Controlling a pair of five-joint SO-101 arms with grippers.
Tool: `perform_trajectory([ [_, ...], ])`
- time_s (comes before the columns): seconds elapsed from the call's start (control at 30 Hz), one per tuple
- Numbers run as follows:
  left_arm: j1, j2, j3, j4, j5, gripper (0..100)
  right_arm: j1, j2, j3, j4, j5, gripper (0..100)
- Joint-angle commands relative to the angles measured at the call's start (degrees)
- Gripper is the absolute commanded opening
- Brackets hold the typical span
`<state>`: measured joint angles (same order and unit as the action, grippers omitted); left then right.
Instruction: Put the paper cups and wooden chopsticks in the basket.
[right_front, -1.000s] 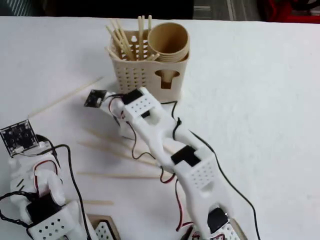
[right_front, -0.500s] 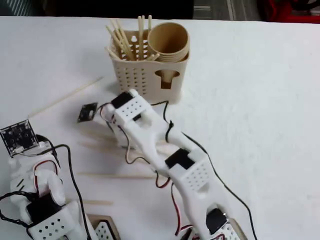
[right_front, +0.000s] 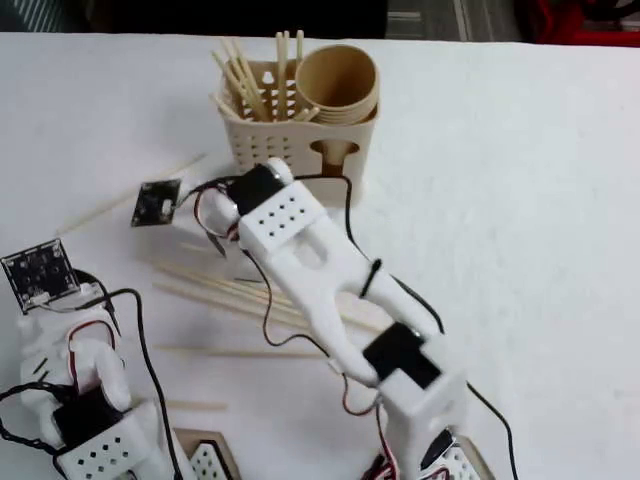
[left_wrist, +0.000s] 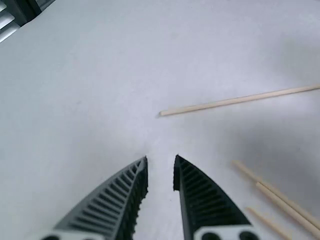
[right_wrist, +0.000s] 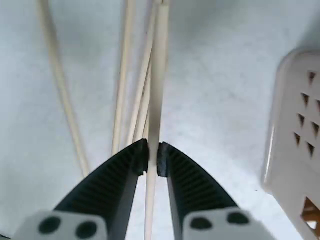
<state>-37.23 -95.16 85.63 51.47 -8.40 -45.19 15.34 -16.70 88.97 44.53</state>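
Right hand (right_wrist: 153, 159) is clamped across the shaft of one pale wooden chopstick (right_wrist: 156, 100), probably to lift it off the loose sticks (right_front: 220, 290) lying centre-left on the white tabletop (right_front: 520, 200), just below the cream perforated plastic basket (right_front: 290, 150). The basket already holds the stacked tan paper cups (right_front: 338, 80) and several upright sticks (right_front: 243, 80). Left hand (left_wrist: 160, 172), lower left, has its fingers slightly apart on nothing, likely parked clear of the working arm.

We look steeply down across the whole table (right_front: 520, 200).
Wrist cameras skim close above it; the right shares the basket (right_front: 297, 150) corner.
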Motion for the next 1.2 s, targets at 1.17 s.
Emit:
perform_trajectory([
  [1.17,-0.5,-0.6,-0.2,-1.6,-0.6,10,13.7,-2.8,-26.3,-41.8,-27.4,11.1],
])
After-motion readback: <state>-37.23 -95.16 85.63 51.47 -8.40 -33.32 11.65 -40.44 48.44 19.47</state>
